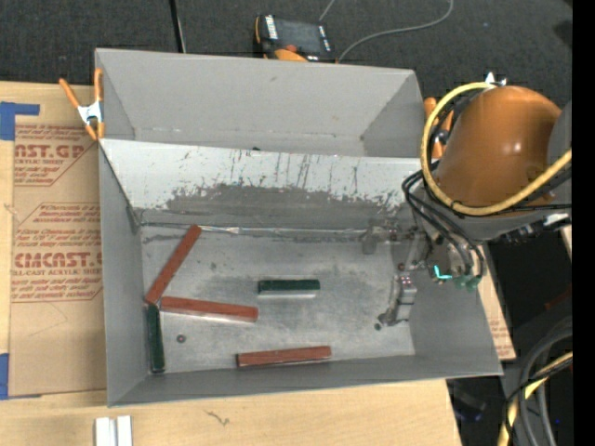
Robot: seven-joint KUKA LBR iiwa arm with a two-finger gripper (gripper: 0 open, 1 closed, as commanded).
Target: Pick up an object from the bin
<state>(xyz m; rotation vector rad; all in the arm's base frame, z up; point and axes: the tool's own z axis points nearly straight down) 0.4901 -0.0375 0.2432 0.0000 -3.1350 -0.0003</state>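
The gripper (394, 312) hangs low over the right end of the grey metal bin (279, 110), close to the right wall, above bare, scuffed floor. Whether it is open or closed cannot be told from this angle, and nothing shows in its grasp. Above it sit the arm's orange cover (497, 147) and a loop of cables (437, 137). The thing nearest to it is a short dark green bar (288, 287), lying flat and level at about the middle of the floor, to the gripper's left and clearly apart from it. A reddish-brown bar (284, 357) lies near the front wall, to the gripper's lower left and also apart from it. The rest are gathered at the left end: a reddish-brown bar (174, 265) lying aslant, another reddish-brown bar (209, 310) running rightwards from the slanted one's lower end, and a long dark green bar (153, 338) lying along the left wall, its upper end near where those two meet.
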